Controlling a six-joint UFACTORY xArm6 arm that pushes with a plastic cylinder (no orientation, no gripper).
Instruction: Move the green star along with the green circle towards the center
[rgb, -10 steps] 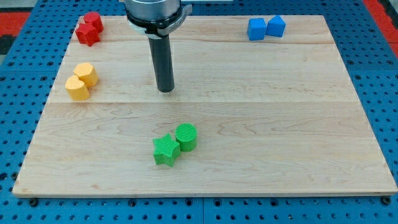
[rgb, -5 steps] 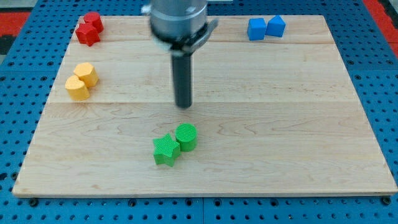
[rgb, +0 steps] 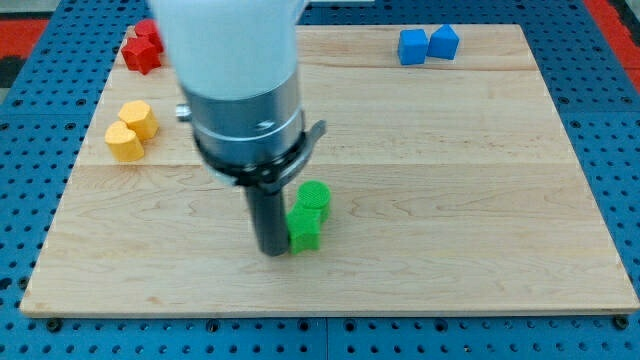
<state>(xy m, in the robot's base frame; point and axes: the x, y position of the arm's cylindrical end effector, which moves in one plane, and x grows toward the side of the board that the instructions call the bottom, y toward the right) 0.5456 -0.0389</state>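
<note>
**Tip against the green pair, low of centre**

The pale wooden surface (rgb: 480, 180) lies broad and bare across its right half and along the bottom edge. There is no pincer, only a dark rod whose end, my tip (rgb: 272, 251), presses the left side of the green star (rgb: 305, 229). The ribbed green circle (rgb: 314, 196) touches the star just above it; both sit a little below the middle. Two yellow blocks (rgb: 130, 130) huddle near the left edge, two red blocks (rgb: 141, 47) at the top-left corner, two blue blocks (rgb: 427, 45) at the top right.
</note>
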